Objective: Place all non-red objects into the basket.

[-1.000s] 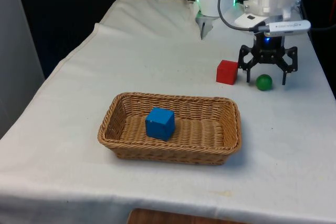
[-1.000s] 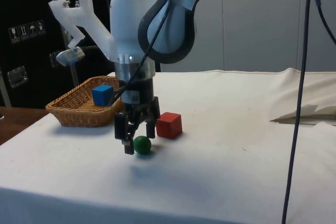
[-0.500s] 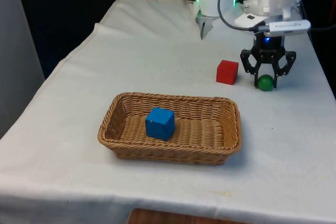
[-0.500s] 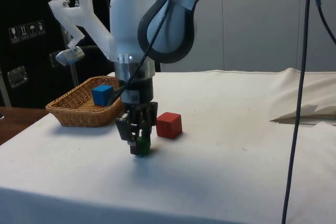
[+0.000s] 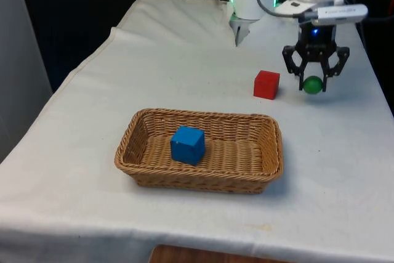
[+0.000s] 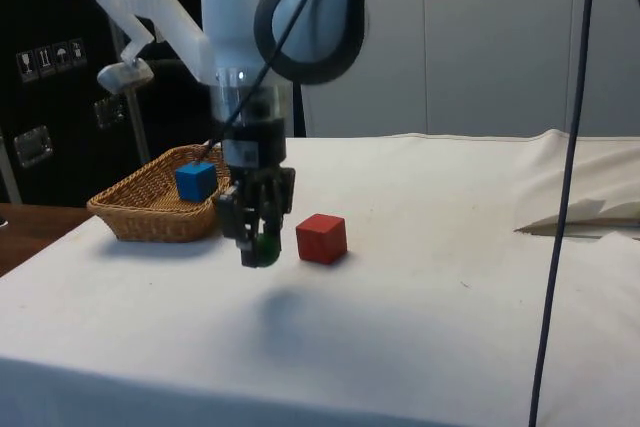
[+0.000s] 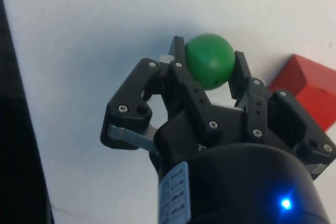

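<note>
The tool [image 5: 314, 77] has its two fingers pinched on the green ball [image 5: 313, 85], which hangs clear of the surface [image 5: 184, 72] in the upper right of the front view, just right of the red cube [image 5: 266, 84]; in the side view the ball [image 6: 264, 245] sits low between the fingers, left of the cube [image 6: 321, 238]. To do this carry well, I'd say the arm should rise enough to clear the woven rim, travel toward the basket [image 5: 271, 152] in the lower middle of the frame, and release low, since a smooth round ball will likely roll; the wicker floor is ribbed and may check it. The blue cube [image 5: 187, 145], hard-edged and matte, already lies inside; the cloth looks soft and slightly creased.
</note>
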